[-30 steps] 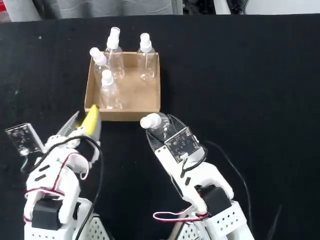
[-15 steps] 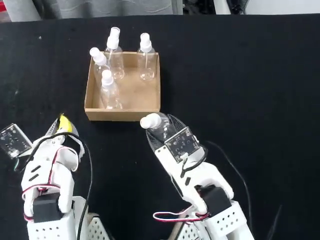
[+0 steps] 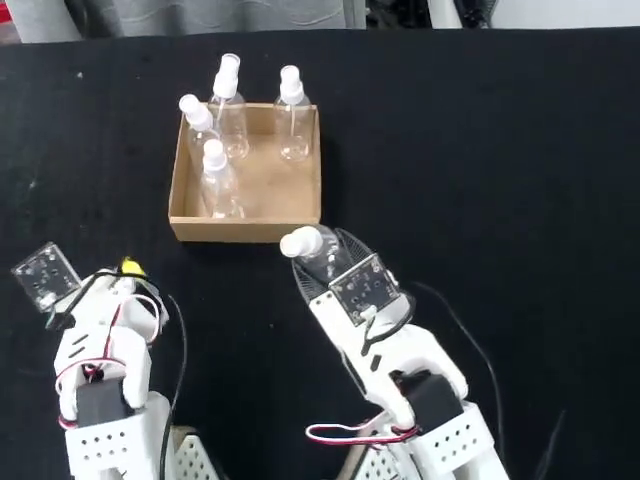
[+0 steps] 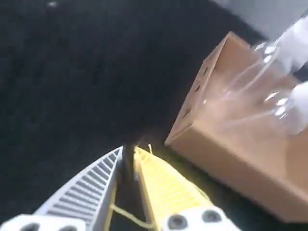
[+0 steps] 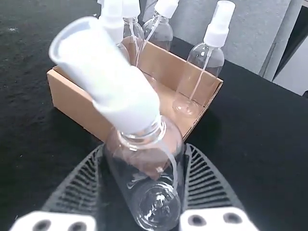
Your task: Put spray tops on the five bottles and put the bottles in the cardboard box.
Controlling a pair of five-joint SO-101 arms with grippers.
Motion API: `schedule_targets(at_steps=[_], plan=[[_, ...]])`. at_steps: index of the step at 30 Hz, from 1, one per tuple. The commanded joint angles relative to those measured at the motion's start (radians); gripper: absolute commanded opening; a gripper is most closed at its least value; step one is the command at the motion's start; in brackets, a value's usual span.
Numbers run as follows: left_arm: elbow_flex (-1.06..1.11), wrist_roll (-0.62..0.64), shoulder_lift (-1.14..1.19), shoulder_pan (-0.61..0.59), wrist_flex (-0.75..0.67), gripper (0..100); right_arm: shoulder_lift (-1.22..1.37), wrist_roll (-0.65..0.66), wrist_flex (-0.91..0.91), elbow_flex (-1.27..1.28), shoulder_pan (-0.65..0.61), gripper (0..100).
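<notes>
The cardboard box [image 3: 300,205] stands at the back left of the black table, and several clear bottles with white spray tops [image 3: 222,178] are upright inside it. My right gripper [image 3: 322,252] sits just in front of the box's near right corner. It is shut on a clear bottle [image 5: 144,183] whose white spray top [image 5: 108,79] tilts toward the box [image 5: 77,103]. My left gripper [image 3: 130,270] is low at the near left, short of the box. Its grey and yellow fingers [image 4: 159,183] are shut together with nothing between them, and the box corner [image 4: 192,130] lies just beyond.
Black cloth covers the table [image 3: 480,150], with wide free room to the right of the box. Both arm bases [image 3: 420,410] stand at the near edge. A grey curtain hangs behind the table.
My left gripper has pulled back from the box's near left corner toward the left front and lowered, its fingers closing. The right arm and its bottle have not moved.
</notes>
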Motion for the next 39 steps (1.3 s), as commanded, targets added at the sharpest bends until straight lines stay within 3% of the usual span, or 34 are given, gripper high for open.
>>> schedule_targets(at_steps=[1,11,22,27,39], plan=[[0.024,-0.081,-0.008,-0.004,-0.008,3,-0.028,-0.009,0.003,-0.038,0.025,4.7],[0.12,-0.264,-0.008,-0.002,0.0,3,-0.028,-0.103,0.0,-0.044,0.025,4.7],[0.12,-0.269,-0.002,-0.008,0.006,3,-0.028,-0.221,-0.008,-0.048,0.025,5.1],[0.12,-0.269,-0.003,-0.002,0.081,3,-0.07,-0.315,-0.038,-0.041,0.025,5.1],[0.12,-0.269,0.0,-0.01,0.11,3,-0.128,-0.331,-0.04,-0.022,0.025,5.1]])
